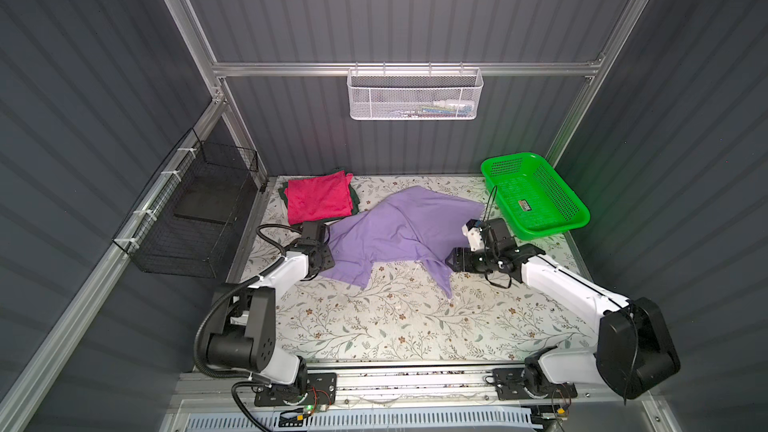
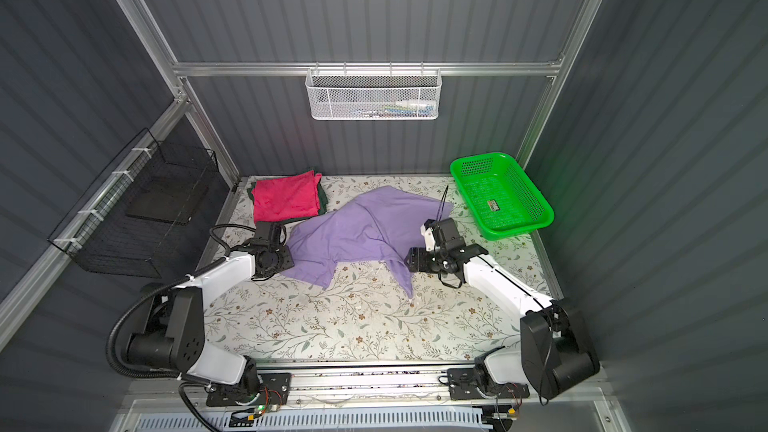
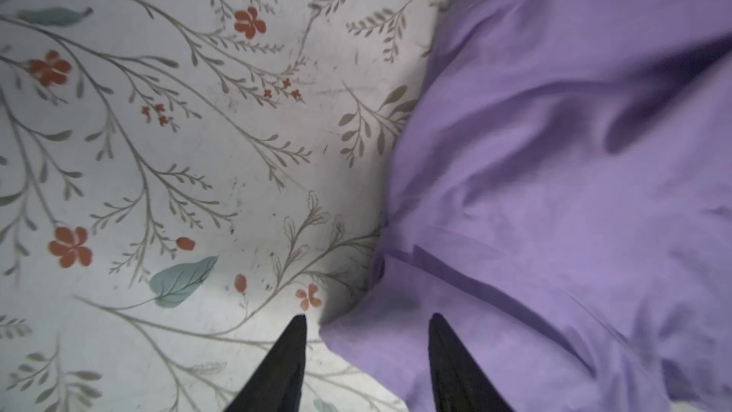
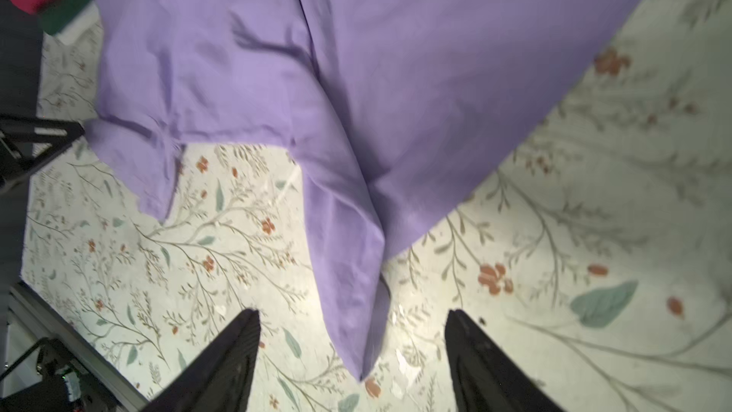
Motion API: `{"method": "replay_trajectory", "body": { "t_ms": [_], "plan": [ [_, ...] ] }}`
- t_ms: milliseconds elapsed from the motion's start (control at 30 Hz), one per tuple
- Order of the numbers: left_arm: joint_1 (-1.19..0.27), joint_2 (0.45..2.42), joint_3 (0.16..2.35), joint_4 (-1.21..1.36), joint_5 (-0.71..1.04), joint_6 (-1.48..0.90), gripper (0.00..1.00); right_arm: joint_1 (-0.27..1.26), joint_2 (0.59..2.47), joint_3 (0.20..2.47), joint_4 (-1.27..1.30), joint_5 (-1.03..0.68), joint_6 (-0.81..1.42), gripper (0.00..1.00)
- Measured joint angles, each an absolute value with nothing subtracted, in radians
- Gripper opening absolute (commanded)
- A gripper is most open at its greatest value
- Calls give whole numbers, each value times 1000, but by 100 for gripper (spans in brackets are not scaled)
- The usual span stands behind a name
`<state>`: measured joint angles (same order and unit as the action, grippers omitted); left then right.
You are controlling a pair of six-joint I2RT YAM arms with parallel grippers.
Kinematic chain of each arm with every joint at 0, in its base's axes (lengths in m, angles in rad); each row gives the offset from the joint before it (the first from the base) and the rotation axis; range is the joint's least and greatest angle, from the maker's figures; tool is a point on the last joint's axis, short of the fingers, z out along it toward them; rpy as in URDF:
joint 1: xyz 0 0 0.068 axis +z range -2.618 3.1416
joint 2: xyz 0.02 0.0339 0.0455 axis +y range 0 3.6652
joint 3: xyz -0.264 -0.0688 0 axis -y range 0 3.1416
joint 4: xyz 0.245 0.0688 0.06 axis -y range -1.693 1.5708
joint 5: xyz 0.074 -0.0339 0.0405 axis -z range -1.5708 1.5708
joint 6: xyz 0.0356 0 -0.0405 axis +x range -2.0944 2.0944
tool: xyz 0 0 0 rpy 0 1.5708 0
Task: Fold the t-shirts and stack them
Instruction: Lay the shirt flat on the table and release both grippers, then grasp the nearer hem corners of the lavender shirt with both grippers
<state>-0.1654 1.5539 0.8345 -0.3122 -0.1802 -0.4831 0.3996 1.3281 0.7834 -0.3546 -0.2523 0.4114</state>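
A: Well, starting big: got the tabletop [image 1: 415,326] with a purple shirt [image 1: 399,226] sprawled unfolded over its middle, reaching toward the far edge. Any stack yet?

B: Yes, at the far left corner: a folded pink shirt [image 1: 318,199] on top of a dark green shirt [image 4: 65,13], just beside the purple cloth. Also a green basket [image 1: 548,229] at the far right corner, apart from all three.

A: Long axis of the purple shirt?

B: Runs slantwise, from near the left edge toward the far right corner, with two flaps pointing back at the near edge, the narrower on the right. Can't tell collar from hem; no lettering showing.

A: And the pincers?

B: Left gripper [image 3: 368,317] down at the shirt's left end, fingers apart, straddling a corner of the cloth, clamped on nothing. Right gripper [image 4: 352,311] at the narrow flap, fingers spread wide either side of its tip, likewise gripping nothing.

A: Nearer arm, then?

B: One for each end, seemingly, with cloth straight ahead of both. Probably best to close on both ends and pull apart along that slant to flatten before folding.
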Motion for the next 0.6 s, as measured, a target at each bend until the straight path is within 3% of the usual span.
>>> {"method": "replay_trajectory", "body": {
  "t_ms": [167,367,600],
  "plan": [
    [-142,1624,835,-247,-148,-481,44,438,1261,692,-338,-254,463,69],
    [-142,1622,812,-190,-120,-483,9,497,1300,665,-281,-263,498,67],
    [-142,1578,790,-214,-103,-479,0,575,1387,664,-232,-259,532,65]
  ]
}}
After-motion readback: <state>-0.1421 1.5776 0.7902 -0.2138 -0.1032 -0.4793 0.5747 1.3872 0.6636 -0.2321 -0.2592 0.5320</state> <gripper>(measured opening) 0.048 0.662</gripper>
